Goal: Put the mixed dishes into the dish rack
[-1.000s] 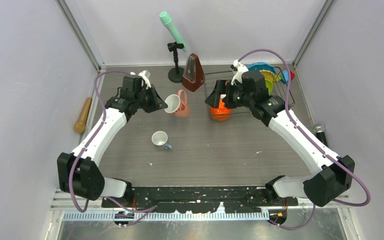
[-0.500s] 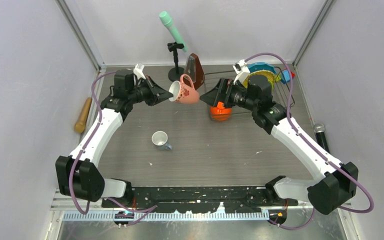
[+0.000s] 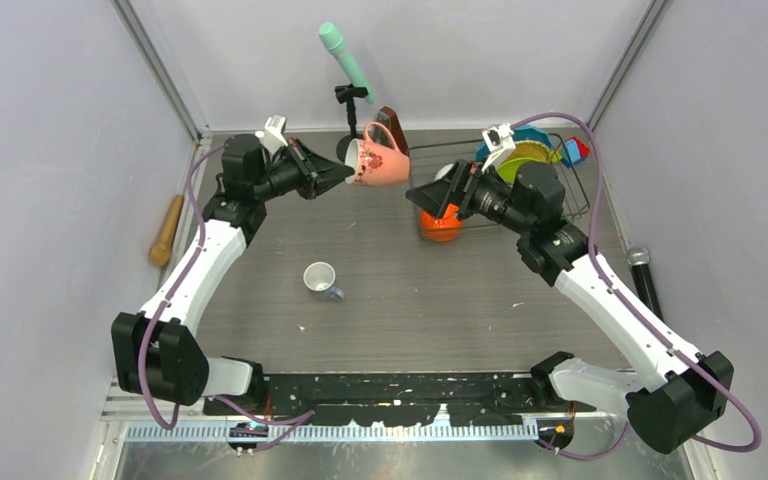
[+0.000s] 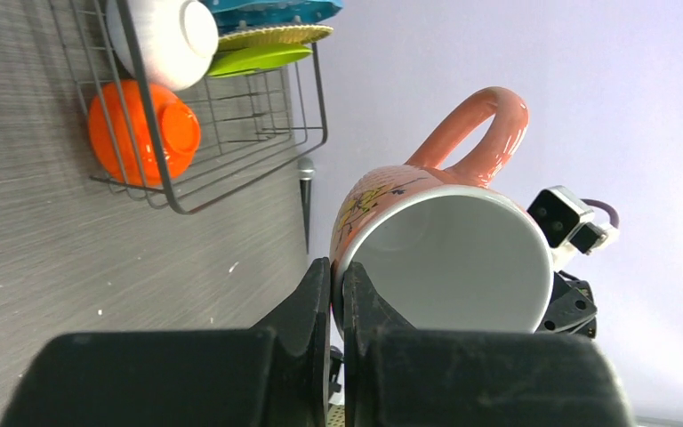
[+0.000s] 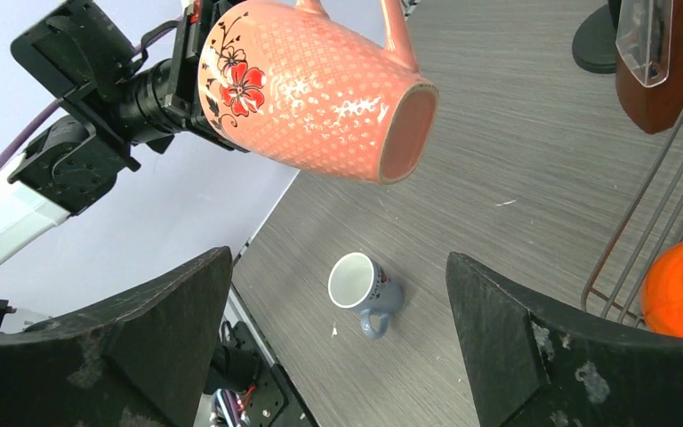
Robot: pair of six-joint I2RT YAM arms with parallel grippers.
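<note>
Tabletop, grey wood-grain, is lying between pale walls; I am seeing my left gripper clamping the pinkish mug aloft, right gripper gaping.

Up went the pinkish patterned mug! A second earlier it had been hanging lower over the table, about midway between the left and right edges and nearer the far one. The left gripper, pinching its rim, hoisted it higher and carried it on towards the far edge, the left arm stretching out level behind it. Meanwhile the right gripper tipped round to face the mug, and its wrist drew back towards the right edge.
</note>
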